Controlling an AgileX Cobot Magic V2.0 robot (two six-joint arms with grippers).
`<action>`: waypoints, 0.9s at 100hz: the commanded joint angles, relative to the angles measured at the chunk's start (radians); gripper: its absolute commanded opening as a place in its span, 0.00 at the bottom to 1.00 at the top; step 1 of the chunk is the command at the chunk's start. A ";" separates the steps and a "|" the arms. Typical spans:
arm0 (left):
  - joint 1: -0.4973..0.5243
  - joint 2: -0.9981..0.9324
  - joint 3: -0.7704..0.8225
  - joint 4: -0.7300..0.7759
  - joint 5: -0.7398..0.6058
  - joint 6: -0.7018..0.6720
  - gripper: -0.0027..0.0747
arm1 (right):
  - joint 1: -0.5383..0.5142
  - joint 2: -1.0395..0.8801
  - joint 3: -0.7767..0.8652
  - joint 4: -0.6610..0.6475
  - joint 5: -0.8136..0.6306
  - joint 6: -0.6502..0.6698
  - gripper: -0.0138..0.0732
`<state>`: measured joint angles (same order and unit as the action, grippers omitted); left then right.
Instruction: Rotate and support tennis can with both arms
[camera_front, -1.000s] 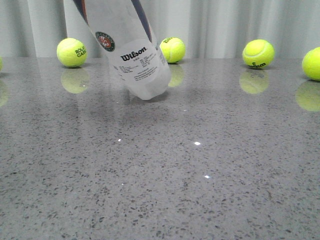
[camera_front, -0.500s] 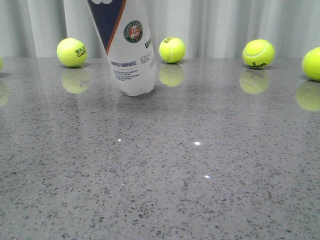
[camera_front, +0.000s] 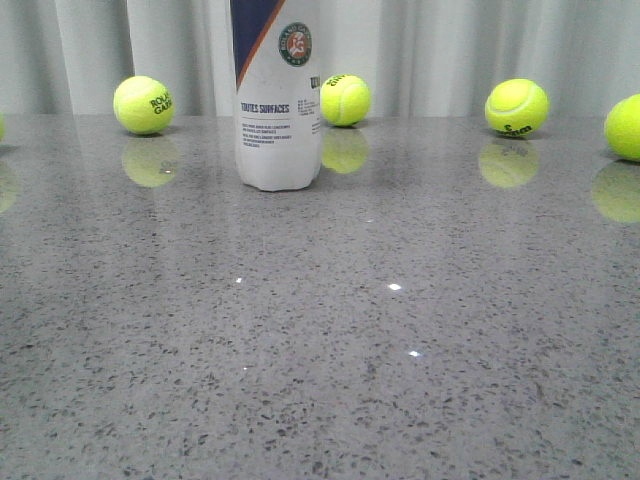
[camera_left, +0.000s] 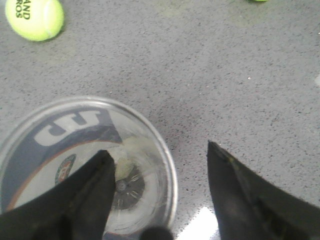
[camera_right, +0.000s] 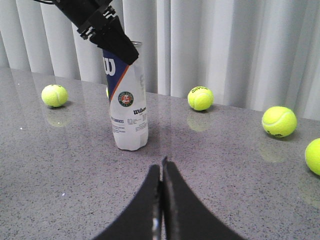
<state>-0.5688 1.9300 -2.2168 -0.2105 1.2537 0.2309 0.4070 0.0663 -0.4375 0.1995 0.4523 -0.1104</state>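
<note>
The tennis can (camera_front: 278, 110) stands upright on the grey table, its top cut off by the front view's upper edge. It also shows in the right wrist view (camera_right: 129, 120). The left wrist view looks down into its open top (camera_left: 55, 135). My left gripper (camera_left: 157, 148) is open above that top. One finger (camera_left: 90, 195) is over the can's mouth and the other (camera_left: 240, 195) is outside the rim, with a gap to it. The left arm (camera_right: 100, 22) shows at the can's top. My right gripper (camera_right: 161, 164) is shut and empty, high over the table short of the can.
Several yellow-green tennis balls lie along the far edge by the white curtain: one left of the can (camera_front: 144, 105), one just behind it (camera_front: 345, 100), two at the right (camera_front: 516, 107) (camera_front: 625, 127). One ball (camera_left: 35, 17) and the edge of a second are in the left wrist view.
The can has swung from a lean to upright, and its base now rests flat on the table. Its label has turned, so the emblem now faces front.
</note>
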 joint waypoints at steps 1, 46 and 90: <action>0.001 -0.052 -0.037 -0.040 -0.044 0.003 0.54 | -0.007 0.011 -0.022 -0.001 -0.072 -0.004 0.09; -0.028 -0.143 -0.017 -0.045 -0.210 0.009 0.41 | -0.007 0.011 -0.022 -0.001 -0.072 -0.004 0.09; -0.047 -0.415 0.379 -0.036 -0.460 0.009 0.01 | -0.007 0.011 -0.022 -0.001 -0.072 -0.004 0.09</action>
<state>-0.6088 1.6278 -1.9080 -0.2248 0.9253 0.2382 0.4070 0.0663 -0.4375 0.1995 0.4523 -0.1104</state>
